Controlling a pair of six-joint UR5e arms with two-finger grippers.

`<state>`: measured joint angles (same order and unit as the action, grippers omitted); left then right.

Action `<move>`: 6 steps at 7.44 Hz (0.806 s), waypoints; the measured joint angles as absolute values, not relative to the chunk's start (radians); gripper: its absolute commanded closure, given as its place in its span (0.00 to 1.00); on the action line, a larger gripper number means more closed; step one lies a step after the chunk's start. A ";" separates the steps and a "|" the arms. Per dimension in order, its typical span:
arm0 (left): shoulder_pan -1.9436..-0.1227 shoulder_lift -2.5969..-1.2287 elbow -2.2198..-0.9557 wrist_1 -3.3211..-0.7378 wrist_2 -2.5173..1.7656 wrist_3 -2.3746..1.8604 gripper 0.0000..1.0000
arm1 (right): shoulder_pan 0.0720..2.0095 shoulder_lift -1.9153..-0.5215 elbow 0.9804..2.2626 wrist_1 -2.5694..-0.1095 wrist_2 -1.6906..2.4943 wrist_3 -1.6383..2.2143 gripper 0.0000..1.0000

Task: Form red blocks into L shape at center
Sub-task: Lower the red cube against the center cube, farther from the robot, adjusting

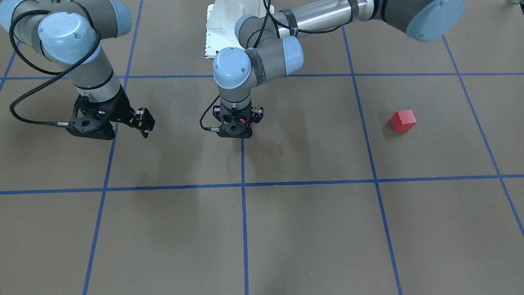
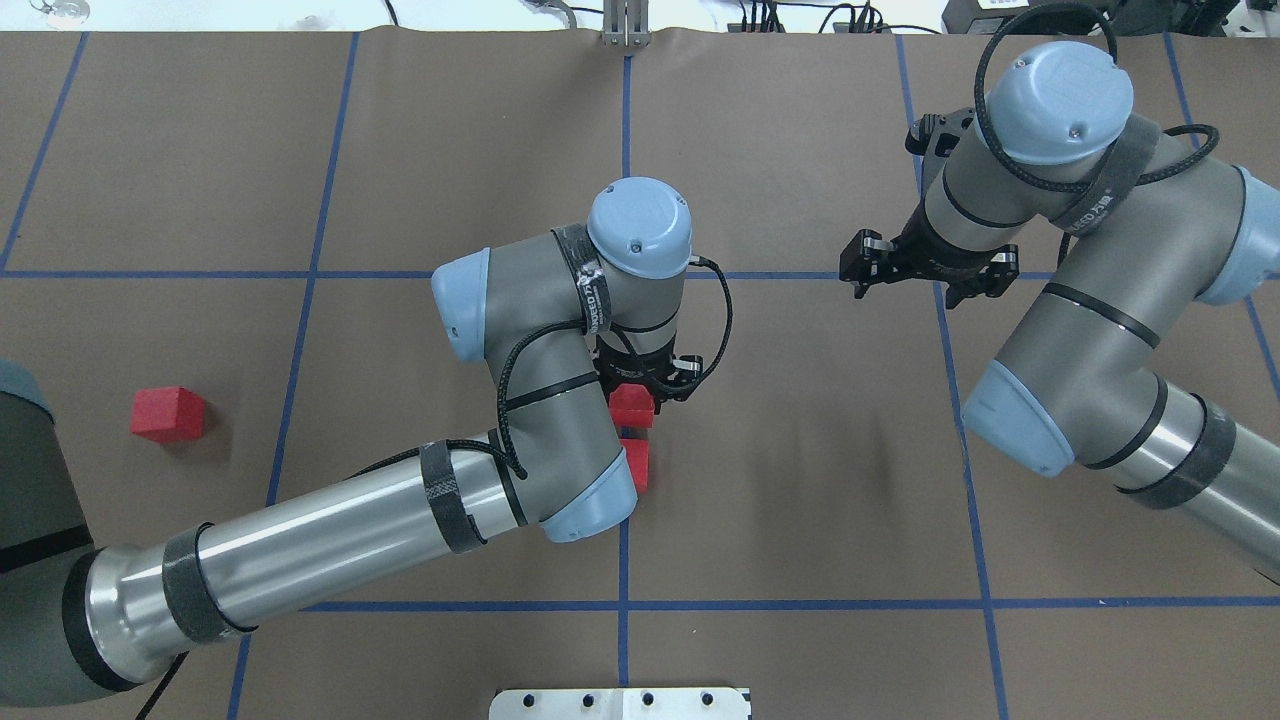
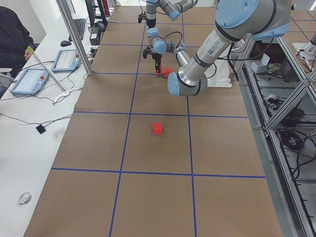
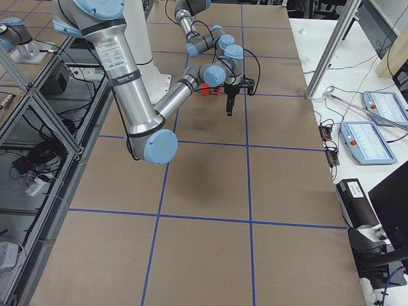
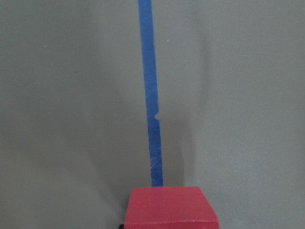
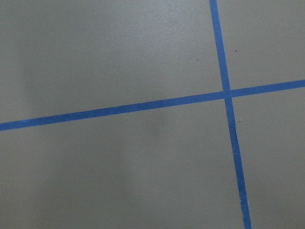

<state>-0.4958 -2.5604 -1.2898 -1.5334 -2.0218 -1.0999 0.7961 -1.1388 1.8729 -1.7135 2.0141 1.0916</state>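
second-block placement, i judge: the left end effector (image 1: 240,123) pinches one red block (image 2: 632,405) over the center line (image 5: 150,95), just beside a second red block (image 2: 637,466), the right end effector (image 2: 927,285) hangs spread and empty, and the next move calls for seating it flush, then fetching the third red block (image 2: 168,415) well apart on the tabletop (image 2: 800,500).

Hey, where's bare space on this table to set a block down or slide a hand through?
Bare: the far row of squares beyond the cross line, and the square between the center line and the right tool. Crowded: the left tool grips one block beside a second block at the center line; a lone block sits on the robot's left.
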 measured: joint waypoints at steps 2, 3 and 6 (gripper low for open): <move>-0.490 -2.557 -1.291 -1.541 -2.022 -1.100 1.00 | 0.796 -1.138 1.873 -1.713 2.014 1.092 0.01; -0.490 -2.555 -1.291 -1.542 -2.022 -1.101 1.00 | 0.796 -1.137 1.873 -1.713 2.014 1.094 0.01; -0.489 -2.553 -1.293 -1.543 -2.022 -1.105 1.00 | 0.796 -1.136 1.873 -1.713 2.014 1.098 0.01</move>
<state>-0.4889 -2.5530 -1.2934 -1.5431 -2.0218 -1.1047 0.7961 -1.1355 1.8732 -1.7135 2.0141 1.0983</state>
